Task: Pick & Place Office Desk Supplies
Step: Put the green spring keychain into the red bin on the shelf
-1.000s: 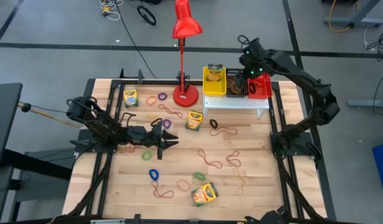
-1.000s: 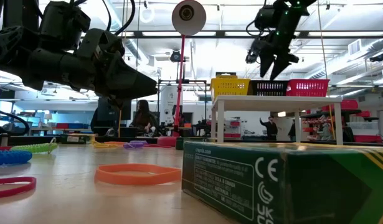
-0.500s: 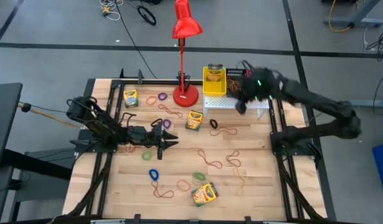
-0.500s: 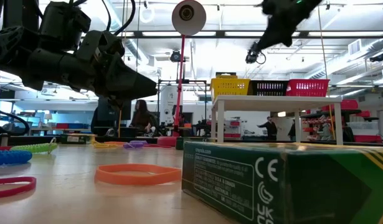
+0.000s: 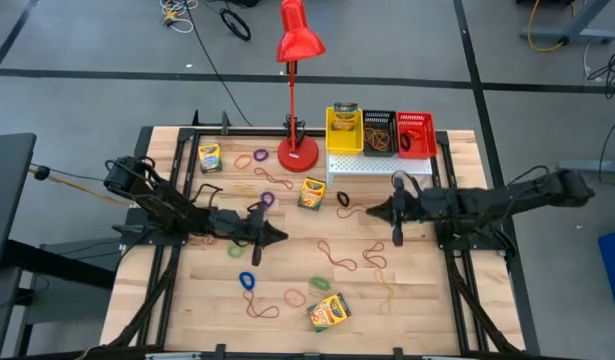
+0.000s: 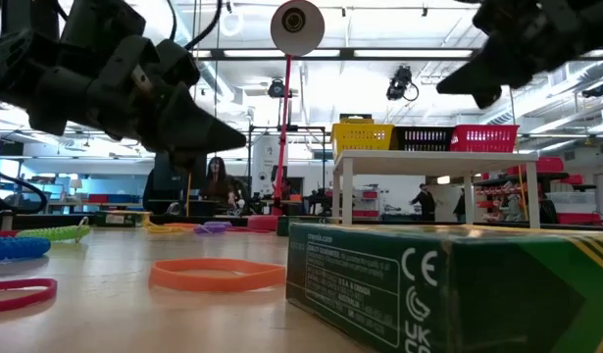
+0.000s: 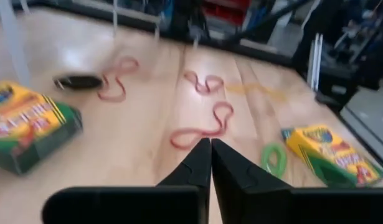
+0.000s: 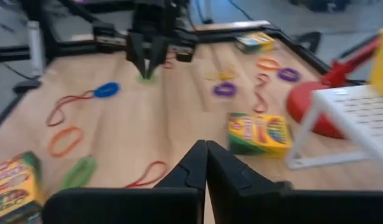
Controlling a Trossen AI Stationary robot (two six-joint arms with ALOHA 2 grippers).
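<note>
From above, the left gripper (image 5: 272, 236) hung over the table's left-centre with its fingers pressed together on nothing, and the right gripper (image 5: 375, 211) reached in from the right, likewise pinched closed and empty. 3 crayon boxes (image 5: 312, 192) lay on the wood amid scattered rubber bands (image 5: 338, 262). At table height, an orange band (image 6: 217, 275) lay beside the nearest crayon box (image 6: 448, 284). The left wrist view showed closed fingertips (image 7: 200, 163) above a red loop (image 7: 200, 127). The right wrist view showed closed fingertips (image 8: 196, 160) near a crayon box (image 8: 260, 134).
</note>
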